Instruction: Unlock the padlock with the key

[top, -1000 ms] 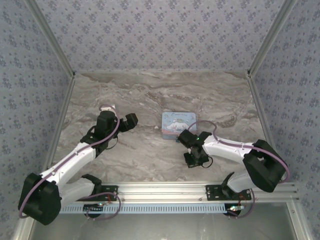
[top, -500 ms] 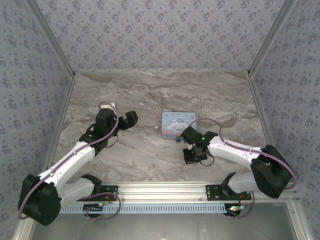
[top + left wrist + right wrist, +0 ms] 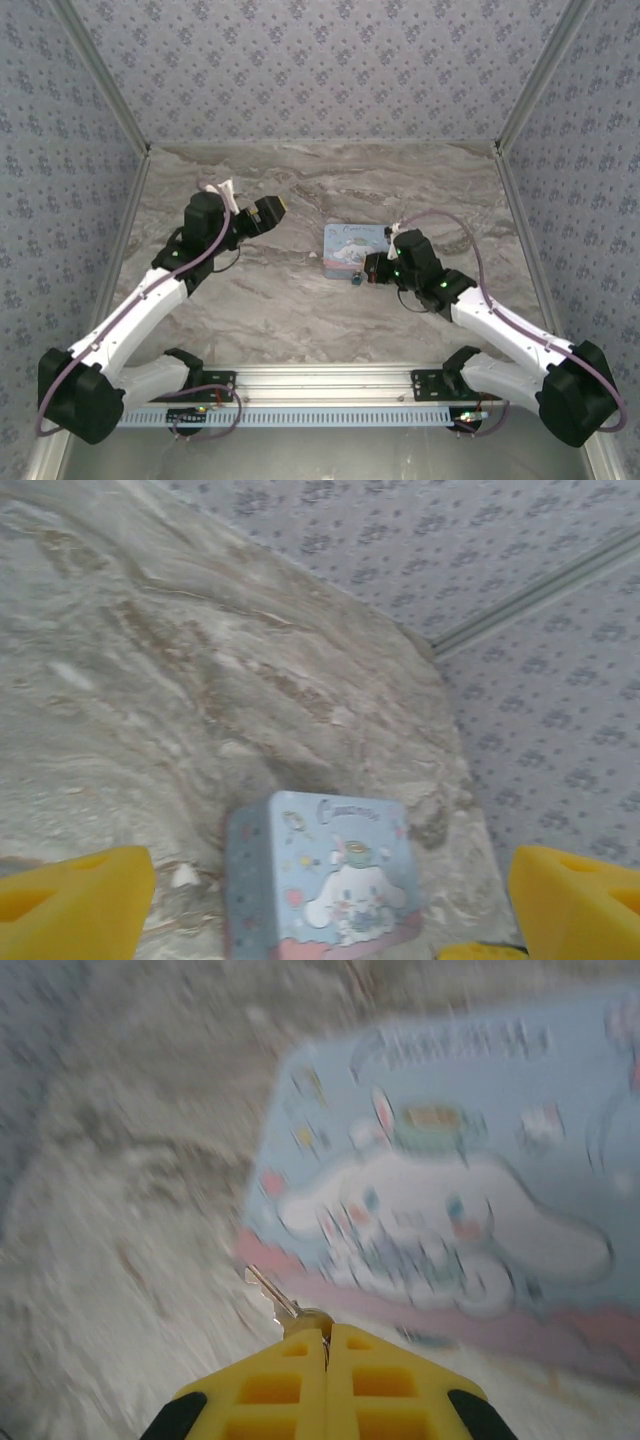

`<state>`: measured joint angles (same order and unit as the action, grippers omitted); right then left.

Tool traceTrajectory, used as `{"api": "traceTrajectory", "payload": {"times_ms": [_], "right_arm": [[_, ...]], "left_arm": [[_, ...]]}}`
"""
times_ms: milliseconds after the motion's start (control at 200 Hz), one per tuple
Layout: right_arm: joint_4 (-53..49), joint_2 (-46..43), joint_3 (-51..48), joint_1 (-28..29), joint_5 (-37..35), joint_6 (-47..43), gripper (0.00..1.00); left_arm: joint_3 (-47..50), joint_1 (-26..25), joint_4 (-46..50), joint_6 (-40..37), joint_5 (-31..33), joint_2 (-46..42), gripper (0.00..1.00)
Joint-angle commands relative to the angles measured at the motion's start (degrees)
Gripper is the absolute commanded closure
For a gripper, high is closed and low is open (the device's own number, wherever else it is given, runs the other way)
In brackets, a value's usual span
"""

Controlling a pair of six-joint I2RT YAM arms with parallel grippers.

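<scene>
Padlock (image 3: pixel 356 281) first: from above it is a tiny blue and silvery-grey speck on the marble table (image 3: pixel 280 320). It lies at the near edge of the pale blue cartoon tin (image 3: pixel 357 243), about midway along that edge, and the tin dwarfs it. It is so small from up there that I can't make out its shackle or keyhole, or say whether it touches the tin or lies just beside it.

The right gripper (image 3: pixel 366 274) reaches in from the right, with its tip just beside the padlock. The picture from its wrist is blurred, but the yellow fingers (image 3: pixel 270 1390) are plainly pressed together with the key (image 3: pixel 272 1298) pinched between them. It is a small silver key, its head caught at the fingertips. The blade sticks out up and to the left, toward the tin's near left corner, and its tip is close to the pink band along the tin's lower border.

The left gripper (image 3: pixel 266 214) hangs above the table well to the left of the tin, pointed toward it. Its two yellow pads (image 3: pixel 75 900) stand wide apart with nothing between them. The tin shows beyond the gap, a white long-eared cartoon figure on its lid.
</scene>
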<state>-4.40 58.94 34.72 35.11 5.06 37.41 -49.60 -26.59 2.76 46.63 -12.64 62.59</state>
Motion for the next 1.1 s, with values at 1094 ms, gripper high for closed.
{"api": "traceTrajectory", "payload": {"times_ms": [1094], "right_arm": [[25.85,11.63,12.29,5.05,-1.62,4.52,1.00]], "left_arm": [[-18.15,-11.18,-0.57,-3.04,-4.19,15.84,0.50]]}}
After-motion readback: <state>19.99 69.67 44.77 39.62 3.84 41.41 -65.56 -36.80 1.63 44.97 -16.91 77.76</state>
